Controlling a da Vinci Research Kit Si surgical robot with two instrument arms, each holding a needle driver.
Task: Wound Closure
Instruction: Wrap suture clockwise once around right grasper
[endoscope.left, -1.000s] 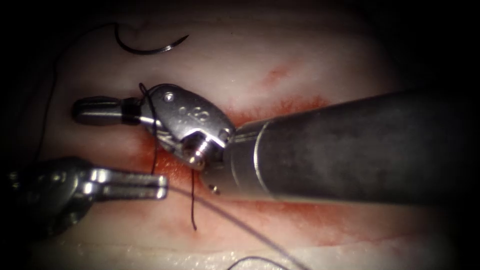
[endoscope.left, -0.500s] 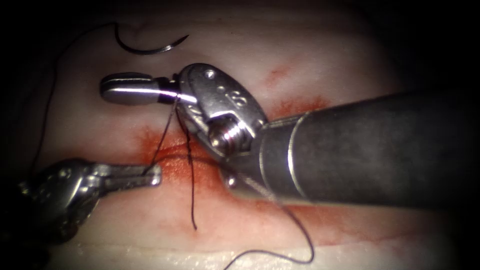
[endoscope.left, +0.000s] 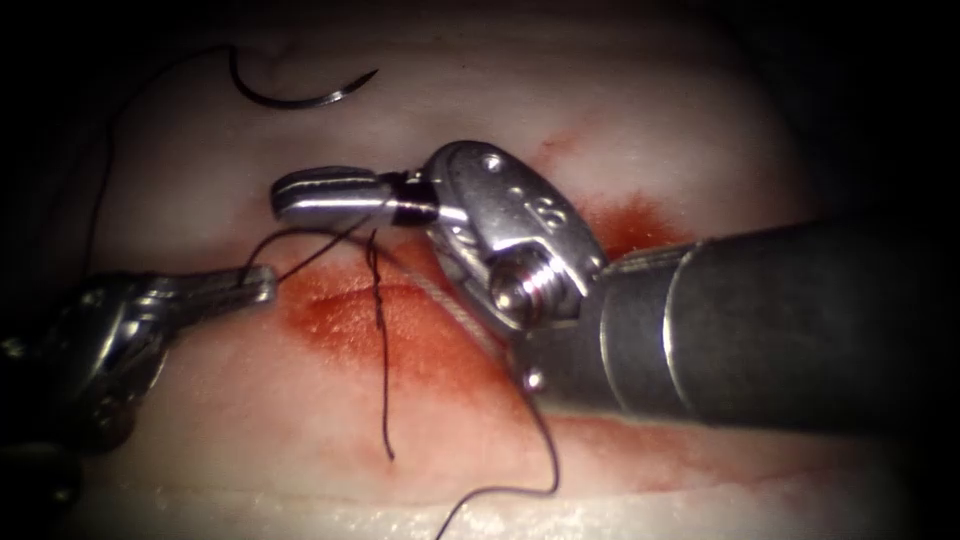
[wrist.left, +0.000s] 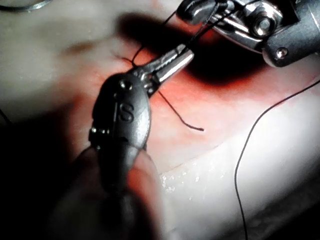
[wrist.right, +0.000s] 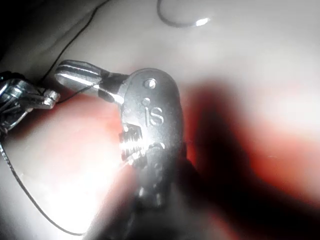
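The curved needle (endoscope.left: 300, 96) lies free on the tissue (endoscope.left: 650, 110), beyond the tools, not in the tissue and held by neither tool; it also glints in the right wrist view (wrist.right: 182, 21). My right tool (endoscope.left: 300, 195) lies over the red cut (endoscope.left: 380, 300), jaws shut, with dark thread (endoscope.left: 330, 245) looped round their base. My left tool (endoscope.left: 258, 284) has its jaws shut on that thread at the left of the cut. A short thread tail (endoscope.left: 385, 400) hangs down from the stitch. The left wrist view shows the left tool (wrist.left: 172, 62) under the right tool (wrist.left: 200, 10).
Red fluid (endoscope.left: 430, 350) stains the tissue along the cut. A long slack strand (endoscope.left: 520, 480) curls by the tissue's near edge. Another strand (endoscope.left: 100, 180) runs from the needle down the far left. The right tool's thick shaft (endoscope.left: 780, 330) covers the cut's right part.
The right tool has moved right with the thread loop round its jaws. The left tool has moved up and left, holding the thread, and the strand between them has drawn out.
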